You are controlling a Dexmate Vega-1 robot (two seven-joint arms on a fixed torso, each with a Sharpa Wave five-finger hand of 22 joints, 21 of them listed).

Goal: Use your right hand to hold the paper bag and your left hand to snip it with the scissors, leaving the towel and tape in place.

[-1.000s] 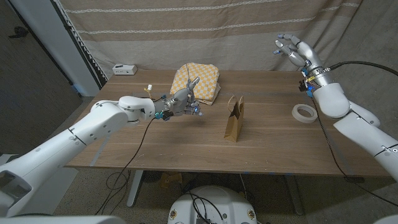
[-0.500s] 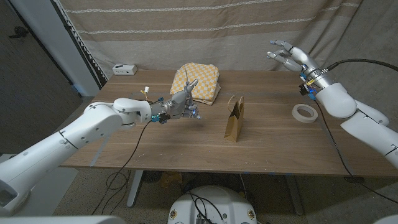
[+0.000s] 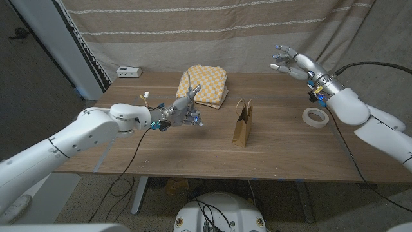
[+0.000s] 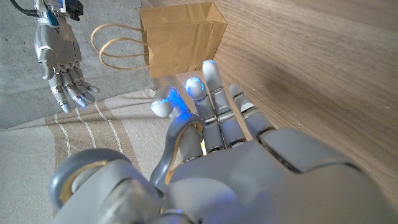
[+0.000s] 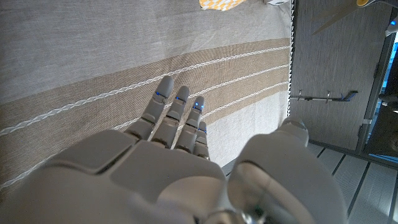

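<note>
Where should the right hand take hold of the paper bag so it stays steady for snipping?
Probably the paper bag is best held by its upper edge near the handles, approached from its right side. It stands upright and narrow, and the right hand is raised and open on that side.

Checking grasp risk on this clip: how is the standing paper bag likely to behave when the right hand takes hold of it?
The paper bag stands upright, tall on a narrow base, so it would probably tip under a sideways push. It looks thin, likely light, and apt to crumple. Its looped handles stand up stiffly. The right hand hovers apart from it.
</note>
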